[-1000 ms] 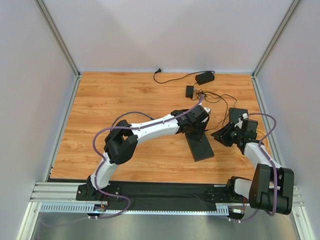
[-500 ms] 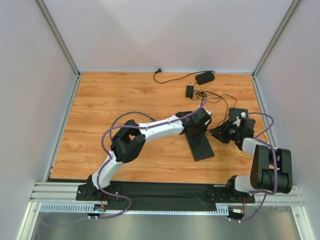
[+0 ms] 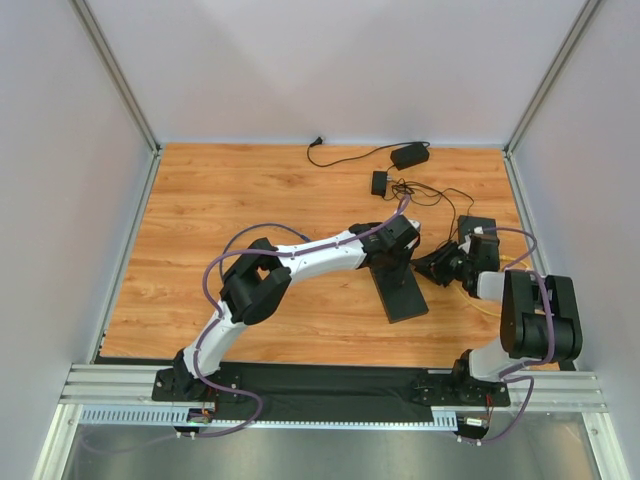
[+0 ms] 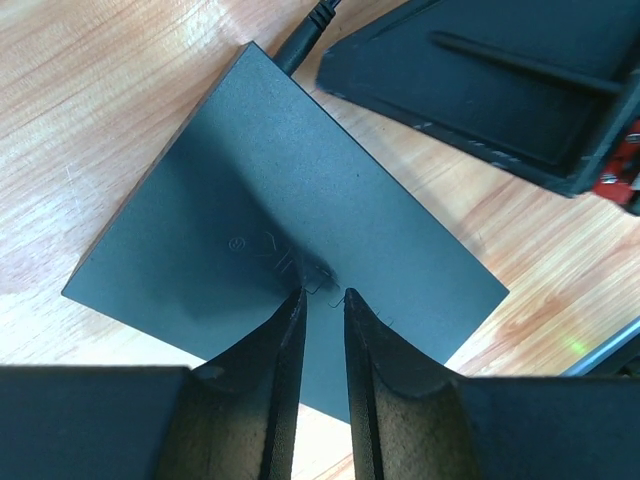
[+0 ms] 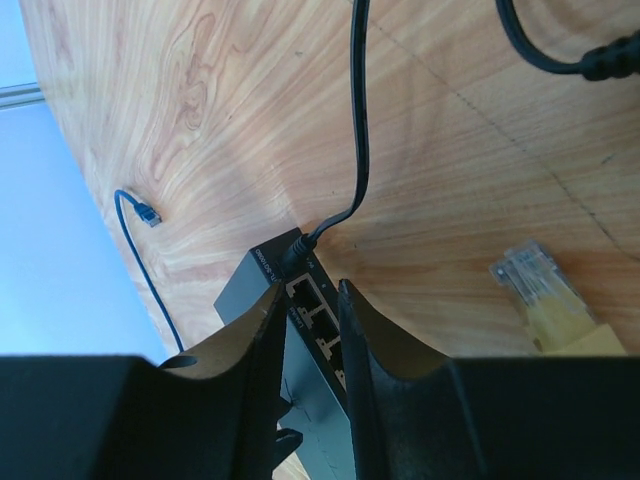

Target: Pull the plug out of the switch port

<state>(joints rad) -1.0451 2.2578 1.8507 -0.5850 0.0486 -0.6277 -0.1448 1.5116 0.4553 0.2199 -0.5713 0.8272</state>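
Black flat oblong switch (image 3: 405, 295) sits pinned under the barely parted, empty left gripper (image 4: 324, 295). The right gripper (image 5: 309, 290), likewise narrow and empty, has drawn up to the thin black plugged-in cable (image 5: 358, 120), and the pull looks next.

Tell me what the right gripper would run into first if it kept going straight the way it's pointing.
Most likely the switch: the right gripper has its fingers aimed at the socket row, right beside the black cable's plug. The gap left is hard to judge.
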